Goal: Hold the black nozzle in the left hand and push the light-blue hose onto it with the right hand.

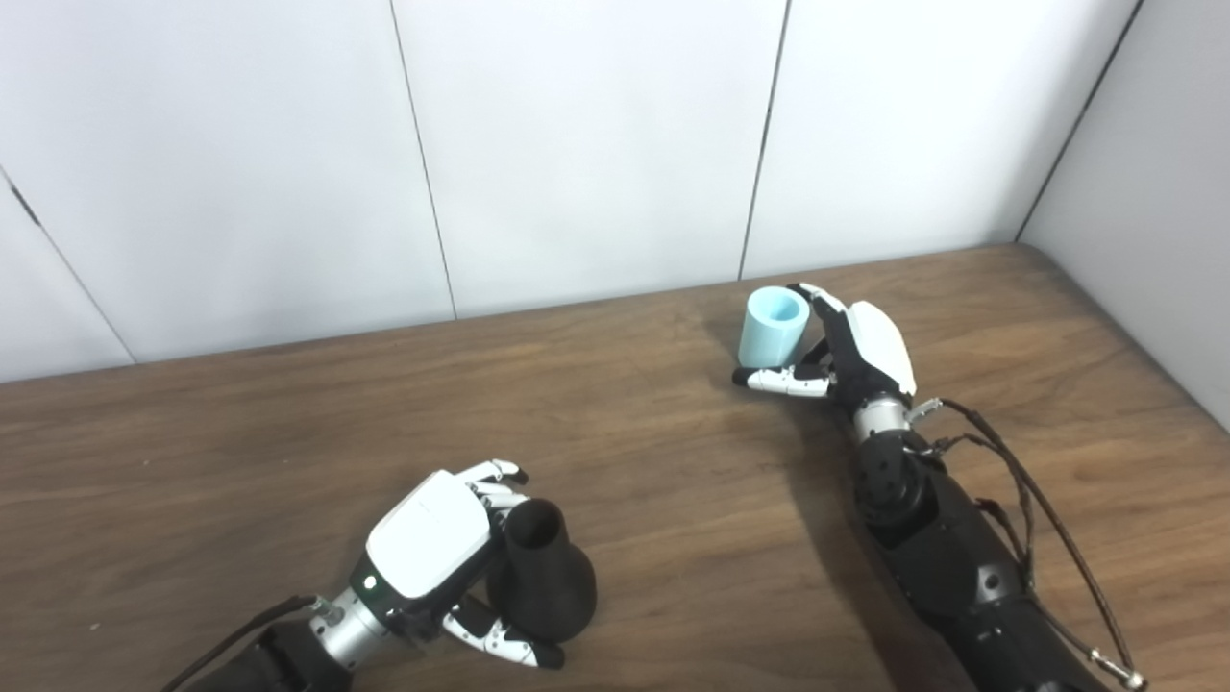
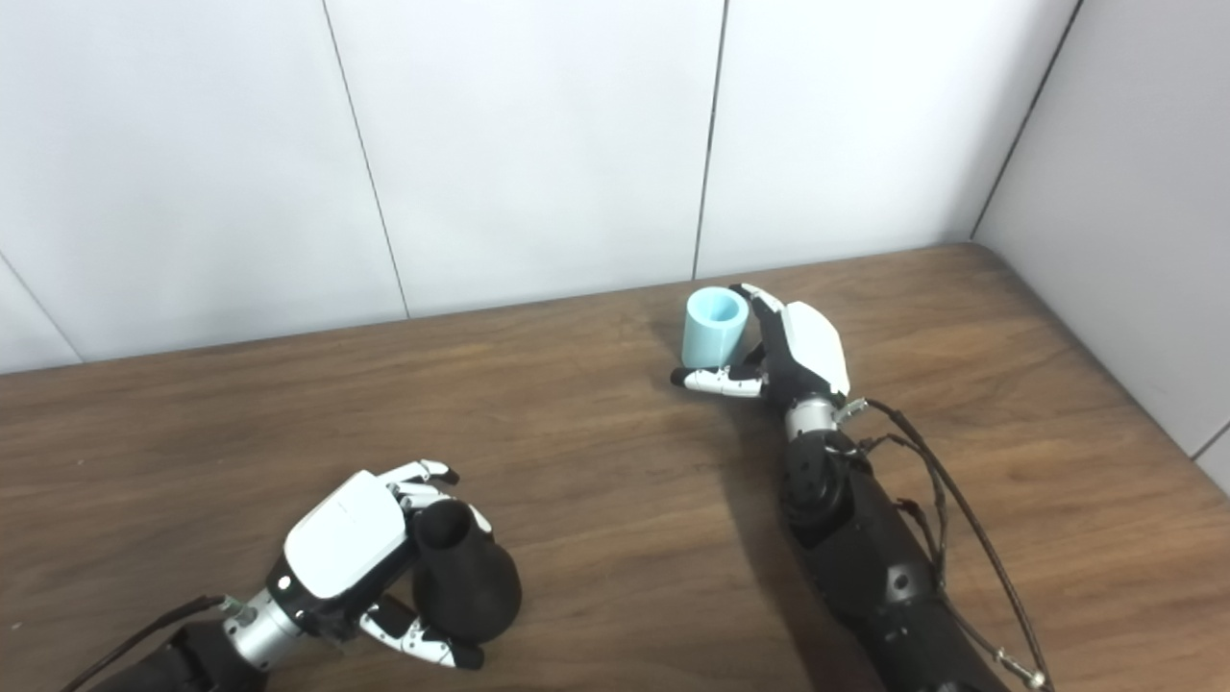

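The black nozzle (image 1: pixel 541 575) stands upright on the table near the front left, narrow neck up and wide base down. My left hand (image 1: pixel 434 548) is shut on it, fingers curled round the neck from behind and thumb against the base in front. The light-blue hose (image 1: pixel 772 329), a short open tube, stands on end at the back right. My right hand (image 1: pixel 858 351) is open around it from the right, with fingers (image 1: pixel 820 298) at the far rim and the thumb (image 1: pixel 783 381) lying along its base in front. Nozzle and hose are far apart.
The wooden table (image 1: pixel 615 452) runs back to white wall panels (image 1: pixel 577 144), with a side wall (image 1: pixel 1153 192) along its right edge. A black cable (image 1: pixel 1038 509) loops off my right forearm.
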Robot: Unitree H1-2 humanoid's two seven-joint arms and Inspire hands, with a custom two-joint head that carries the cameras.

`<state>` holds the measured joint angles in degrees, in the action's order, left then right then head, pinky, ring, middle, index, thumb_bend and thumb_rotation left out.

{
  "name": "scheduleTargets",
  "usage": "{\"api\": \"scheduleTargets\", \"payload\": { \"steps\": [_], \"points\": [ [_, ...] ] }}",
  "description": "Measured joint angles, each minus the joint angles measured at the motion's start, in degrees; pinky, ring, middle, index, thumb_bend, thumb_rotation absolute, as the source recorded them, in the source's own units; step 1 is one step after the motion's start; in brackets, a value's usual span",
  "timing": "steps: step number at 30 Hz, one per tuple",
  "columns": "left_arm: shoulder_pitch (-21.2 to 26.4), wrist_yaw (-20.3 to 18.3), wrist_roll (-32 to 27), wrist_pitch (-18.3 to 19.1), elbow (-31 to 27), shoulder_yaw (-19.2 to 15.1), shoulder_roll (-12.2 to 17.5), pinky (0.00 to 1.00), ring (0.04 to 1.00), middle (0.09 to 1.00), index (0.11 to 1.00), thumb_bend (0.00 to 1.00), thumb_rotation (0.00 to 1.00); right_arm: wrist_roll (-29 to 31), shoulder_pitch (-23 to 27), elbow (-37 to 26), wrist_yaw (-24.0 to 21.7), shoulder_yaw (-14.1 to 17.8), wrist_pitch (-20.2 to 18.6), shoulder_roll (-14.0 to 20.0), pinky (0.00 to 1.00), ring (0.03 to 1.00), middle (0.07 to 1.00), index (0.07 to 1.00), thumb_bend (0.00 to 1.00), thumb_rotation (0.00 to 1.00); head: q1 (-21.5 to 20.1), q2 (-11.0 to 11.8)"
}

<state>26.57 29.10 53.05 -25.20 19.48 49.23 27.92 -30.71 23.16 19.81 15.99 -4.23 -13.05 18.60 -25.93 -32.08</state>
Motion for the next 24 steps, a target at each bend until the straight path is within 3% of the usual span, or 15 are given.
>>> {"api": "scheduleTargets", "payload": {
  "steps": [10,18,24],
  "points": [
    [0.08,0.0,0.11,-0.02,0.05,0.03,-0.12,0.73,0.496,0.425,0.519,0.52,0.0,0.3,-0.11,-1.46,-1.64,0.65,-1.27,0.27,0.79,0.859,0.854,0.817,1.0,0.44,-0.18,0.17],
    [0.19,0.0,0.26,-0.06,0.17,0.08,-0.29,0.74,0.499,0.433,0.517,0.52,0.0,0.47,-1.2,-3.59,-3.85,2.03,-2.29,1.7,0.76,0.858,0.865,0.867,1.0,0.51,-0.53,0.17],
    [0.21,0.04,0.27,-0.1,0.29,0.11,-0.32,0.75,0.501,0.435,0.517,0.52,0.0,2.23,-3.71,-7.46,-5.12,5.41,-3.09,2.78,0.76,0.856,0.866,0.876,1.0,0.47,-0.7,0.26]
  ]
}}
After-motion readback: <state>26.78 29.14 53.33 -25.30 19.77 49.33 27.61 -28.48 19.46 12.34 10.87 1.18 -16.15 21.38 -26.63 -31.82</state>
